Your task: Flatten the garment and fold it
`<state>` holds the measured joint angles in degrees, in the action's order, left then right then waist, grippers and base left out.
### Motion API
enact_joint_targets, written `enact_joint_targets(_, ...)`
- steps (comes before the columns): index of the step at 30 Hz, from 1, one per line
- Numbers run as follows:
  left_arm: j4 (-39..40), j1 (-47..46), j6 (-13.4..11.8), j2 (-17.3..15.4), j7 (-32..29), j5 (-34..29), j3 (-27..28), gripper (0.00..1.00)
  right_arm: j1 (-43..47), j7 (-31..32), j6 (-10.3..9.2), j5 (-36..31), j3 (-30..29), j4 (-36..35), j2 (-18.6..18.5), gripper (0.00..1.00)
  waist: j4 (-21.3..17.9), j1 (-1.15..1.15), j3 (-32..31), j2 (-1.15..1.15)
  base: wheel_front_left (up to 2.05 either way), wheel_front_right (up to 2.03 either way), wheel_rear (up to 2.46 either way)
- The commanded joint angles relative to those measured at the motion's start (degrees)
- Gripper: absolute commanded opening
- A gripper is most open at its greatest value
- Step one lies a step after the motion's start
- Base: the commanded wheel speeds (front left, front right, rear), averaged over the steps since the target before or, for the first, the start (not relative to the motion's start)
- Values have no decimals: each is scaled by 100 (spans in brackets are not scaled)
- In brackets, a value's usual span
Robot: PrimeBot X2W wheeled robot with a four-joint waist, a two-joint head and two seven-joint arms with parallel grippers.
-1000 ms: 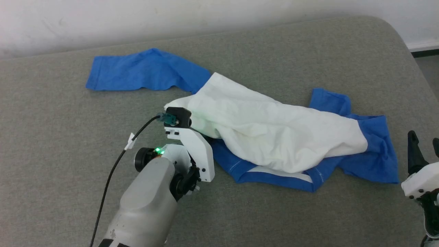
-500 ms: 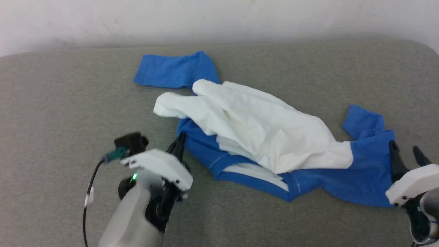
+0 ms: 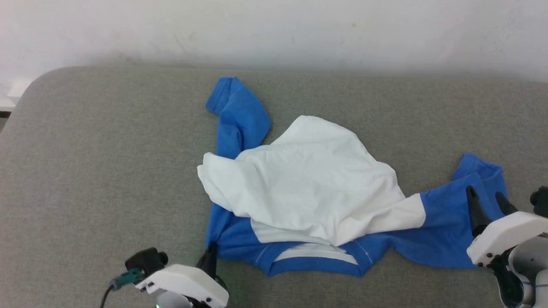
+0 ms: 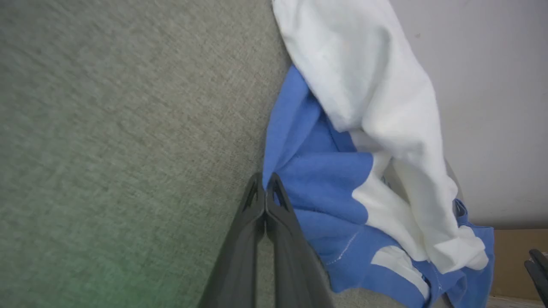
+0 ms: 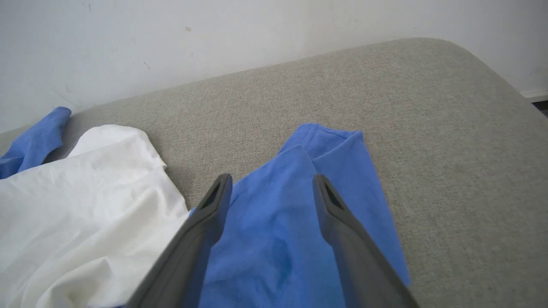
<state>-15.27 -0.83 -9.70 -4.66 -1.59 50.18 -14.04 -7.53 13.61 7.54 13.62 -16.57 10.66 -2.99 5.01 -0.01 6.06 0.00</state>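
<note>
garment (image 3: 312, 188): crumpled in the middle of the grey padded surface (image 3: 107, 171), white body heaped over the blue shoulders, collar toward the robot, one blue sleeve out to each side.
left gripper (image 3: 210, 256): fingers pressed together at the near-left blue edge, looks pinched on that cloth.
right gripper (image 3: 486, 199): fingers spread wide over the right blue sleeve, holding nothing.
change: left jaws have stayed closed; the far-left sleeve, flat and sideways a second ago, is now bunched and points at the wall; the right gripper has come in from beside the shirt. The head camera has also shifted.
meaning: left corner seems secured, right grasp pending; flattening barely begun, no fold yet.
</note>
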Motion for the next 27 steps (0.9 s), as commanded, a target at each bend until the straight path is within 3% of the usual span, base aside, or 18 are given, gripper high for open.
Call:
enact_joint_targets(1,240,-6,33,-23,65,9,46,100,106,25,-5,16,10,-8,11,100,39,1,-59,0,0,0,0)
enact_joint_targets(5,770,-183,156,-307,425,-289,131,100,268,124,-5,16,168,-221,11,100,23,1,-92,0,0,0,0)
enact_joint_targets(11,1054,-261,-63,-902,1400,-1530,133,100,978,780,-5,260,735,-884,12,100,-93,1,-67,0,0,0,0)
enact_joint_targets(14,1145,-183,-176,-896,1590,-1934,145,100,1437,1303,-5,447,1040,-1223,12,100,-144,1,-56,0,0,0,0)
enact_joint_targets(18,1116,-58,-134,-730,1649,-2100,252,100,1812,1847,-5,682,1400,-1506,12,100,-210,1,-9,0,0,0,0)
enact_joint_targets(27,968,-88,169,-383,1657,-2352,413,100,1293,1654,-5,919,1533,-831,12,100,-164,1,127,0,0,0,0)
